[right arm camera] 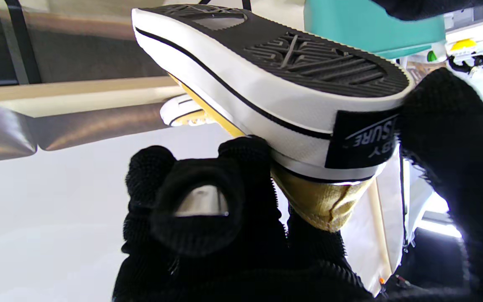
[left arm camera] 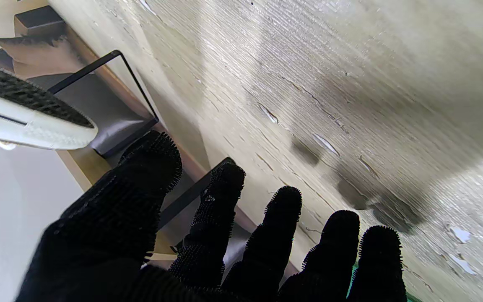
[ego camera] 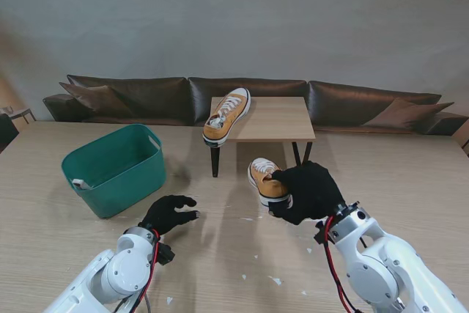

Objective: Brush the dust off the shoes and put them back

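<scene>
R hand: black glove, fingers closed round heel of yellow sneaker, thumb on heel end; shoe held clear of tabletop, right of centre, toe pointing away from me.
Held shoe, wrist view: black tread sole + white rubber sidewall w/ black stripe; yellow canvas at heel.
Writing: black heel patch, white letters, partly hidden by thumb; legible bits "SURE" and a "Y" on the 2nd line, rest can't be read.
L hand: black glove, palm down, fingers spread, nothing in it; just over tabletop, left of centre.
2nd sneaker: same yellow/white, lying tilted on near-left corner of small wooden stand, heel hanging off edge.
Bin: teal plastic, far left, beside L hand; small white item inside, can't ID.
Tabletop bits: white flecks scattered near me.
Behind: dark brown sofa.
</scene>
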Tool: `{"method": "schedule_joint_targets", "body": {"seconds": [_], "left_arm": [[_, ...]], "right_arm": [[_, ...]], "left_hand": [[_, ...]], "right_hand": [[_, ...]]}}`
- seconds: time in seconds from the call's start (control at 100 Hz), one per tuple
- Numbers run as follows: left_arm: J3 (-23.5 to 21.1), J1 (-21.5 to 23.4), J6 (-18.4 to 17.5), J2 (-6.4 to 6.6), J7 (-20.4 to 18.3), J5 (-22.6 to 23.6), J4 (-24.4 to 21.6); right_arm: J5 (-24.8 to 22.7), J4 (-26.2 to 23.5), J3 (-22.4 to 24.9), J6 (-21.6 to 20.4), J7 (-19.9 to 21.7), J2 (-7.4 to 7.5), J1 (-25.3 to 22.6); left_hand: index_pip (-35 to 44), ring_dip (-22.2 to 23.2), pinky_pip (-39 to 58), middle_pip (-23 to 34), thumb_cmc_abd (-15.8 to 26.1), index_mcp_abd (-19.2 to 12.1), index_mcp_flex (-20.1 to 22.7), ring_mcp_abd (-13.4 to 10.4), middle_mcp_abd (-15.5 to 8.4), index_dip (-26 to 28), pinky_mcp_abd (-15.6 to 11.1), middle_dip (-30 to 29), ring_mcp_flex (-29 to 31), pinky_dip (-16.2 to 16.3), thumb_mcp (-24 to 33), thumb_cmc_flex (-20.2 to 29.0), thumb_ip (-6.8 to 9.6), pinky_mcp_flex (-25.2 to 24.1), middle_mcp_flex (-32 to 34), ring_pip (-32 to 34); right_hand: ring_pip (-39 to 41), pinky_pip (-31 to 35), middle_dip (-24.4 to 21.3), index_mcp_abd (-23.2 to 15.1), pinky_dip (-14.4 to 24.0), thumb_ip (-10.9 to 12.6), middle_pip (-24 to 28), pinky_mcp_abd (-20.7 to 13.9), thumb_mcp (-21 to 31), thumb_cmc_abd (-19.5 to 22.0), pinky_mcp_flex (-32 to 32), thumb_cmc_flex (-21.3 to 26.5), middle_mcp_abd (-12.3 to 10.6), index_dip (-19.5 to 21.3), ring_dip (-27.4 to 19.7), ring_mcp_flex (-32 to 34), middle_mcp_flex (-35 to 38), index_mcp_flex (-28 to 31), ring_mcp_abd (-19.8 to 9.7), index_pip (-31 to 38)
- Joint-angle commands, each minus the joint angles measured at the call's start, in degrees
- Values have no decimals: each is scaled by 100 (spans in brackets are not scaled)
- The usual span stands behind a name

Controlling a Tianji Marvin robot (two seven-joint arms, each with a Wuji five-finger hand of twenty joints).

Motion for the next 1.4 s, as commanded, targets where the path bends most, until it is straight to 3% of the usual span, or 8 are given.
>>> {"method": "schedule_joint_targets", "body": {"seconds": [0.0, 0.25, 0.61, 0.97, 1.39], "left_arm": [[-3, 5, 39, -20, -115, -3, -24], [9, -25, 58, -13, -161, -15, 7], [28, -104, -9, -7, -215, -46, 109], [-6, -119, -33, 35, -346, 22, -28], [-27, -189, -42, 77, -519, 52, -98]], "right_arm": [[3, -234, 31, 84, 56, -46, 110], [215, -518, 34, 497, 205, -88, 349], [-19, -547, -187, 1022, 293, -91, 893], [-790, 253, -1021, 1633, -254, -87, 1617], [-1017, 1556, -2273, 2681, -717, -185, 2817]], "left_hand": [[-51, 74, -173, -9, 123, 2, 40, -45, -17, 23, -185, -15, -23, 102, 37, 103, 229, -56, -129, -12], [-52, 72, -174, -7, 124, -11, 37, -48, -20, 20, -189, -29, -30, 102, 31, 102, 230, -65, -132, -23], [-47, 73, -171, -3, 122, -23, 43, -43, -35, 18, -187, -35, -23, 103, 28, 102, 229, -61, -128, -25], [-51, 71, -167, 0, 124, -31, 30, -80, -95, 15, -181, -36, -8, 102, 20, 99, 227, -45, -112, -25], [-42, 65, -169, 1, 131, -44, 46, -121, -132, 19, -189, -36, -10, 94, 2, 109, 229, -40, -101, -34]], "right_hand": [[-43, 11, 73, 520, 128, 442, 142, -23, 735, 360, 1349, 1005, -1076, 638, 78, 40, 337, 819, -634, 1698], [-50, -16, 88, 518, 170, 451, 127, 8, 718, 363, 1342, 1033, -1041, 644, 80, 37, 334, 821, -577, 1695], [-72, -66, 104, 519, 216, 468, 107, 26, 697, 370, 1301, 1033, -1027, 652, 73, 37, 338, 823, -573, 1688], [-101, -121, 135, 528, 220, 464, 109, 49, 694, 415, 1254, 1019, -1038, 650, 51, 40, 301, 807, -583, 1676], [-97, -96, 124, 554, 205, 480, 156, 54, 684, 479, 1218, 1021, -1032, 669, 29, 40, 247, 748, -572, 1664]]}}
